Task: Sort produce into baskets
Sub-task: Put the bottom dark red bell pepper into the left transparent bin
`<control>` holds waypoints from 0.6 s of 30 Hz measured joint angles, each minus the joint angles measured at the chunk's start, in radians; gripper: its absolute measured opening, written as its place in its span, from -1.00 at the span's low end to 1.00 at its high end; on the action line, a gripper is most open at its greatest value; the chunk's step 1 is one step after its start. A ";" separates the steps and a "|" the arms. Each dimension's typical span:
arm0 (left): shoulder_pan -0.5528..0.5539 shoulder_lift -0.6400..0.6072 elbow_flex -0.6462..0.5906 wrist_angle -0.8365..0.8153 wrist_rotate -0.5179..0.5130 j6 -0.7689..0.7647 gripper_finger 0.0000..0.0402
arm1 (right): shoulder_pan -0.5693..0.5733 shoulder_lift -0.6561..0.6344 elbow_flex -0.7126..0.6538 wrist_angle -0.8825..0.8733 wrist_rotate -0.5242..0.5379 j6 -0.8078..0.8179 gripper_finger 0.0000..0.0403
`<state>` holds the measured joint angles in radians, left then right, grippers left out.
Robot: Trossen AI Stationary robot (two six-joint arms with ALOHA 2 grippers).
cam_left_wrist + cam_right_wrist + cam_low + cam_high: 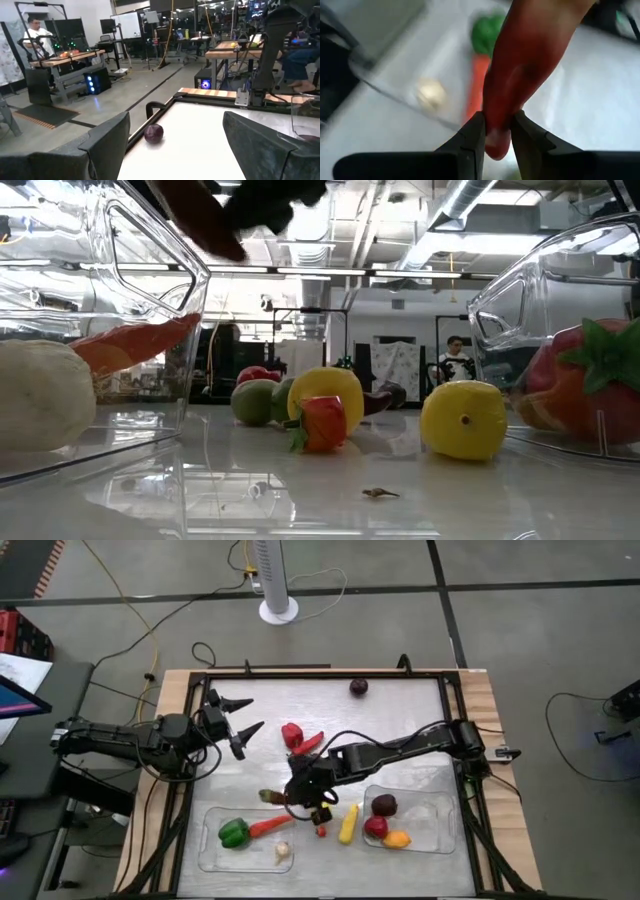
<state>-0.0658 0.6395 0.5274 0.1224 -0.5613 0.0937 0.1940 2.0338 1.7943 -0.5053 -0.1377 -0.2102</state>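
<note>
Your right pincer [497, 131] grasps a red chilli [530, 65] above the left basket [205, 840]; lower, then release. Left pincer [243, 715] waits released.

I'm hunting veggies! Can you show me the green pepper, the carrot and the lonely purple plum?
green pepper [233, 832], high view, middle of its body.
carrot [270, 827], high view, middle of its orange length.
purple plum [358, 687], high view, centre of its round top.

Right arm stretches across table centre, right gripper [497, 131] pinched on something red. Left arm waits near left edge, left gripper [240, 718] fingers spread.
</note>
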 joint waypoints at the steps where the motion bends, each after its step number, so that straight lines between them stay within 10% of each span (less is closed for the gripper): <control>1: 0.000 0.000 0.000 0.000 0.000 0.000 0.53 | 0.000 0.000 0.000 0.036 -0.038 0.007 -0.46; 10: 0.000 0.000 0.000 0.003 0.000 -0.008 0.53 | 0.023 0.000 0.000 0.147 -0.178 -0.050 -0.41; 18: 0.000 0.000 0.000 -0.003 -0.002 0.006 0.53 | 0.034 0.050 0.000 0.187 -0.179 -0.070 0.12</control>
<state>-0.0658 0.6393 0.5274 0.1198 -0.5632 0.0998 0.2283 2.0834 1.7939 -0.3180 -0.3164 -0.2804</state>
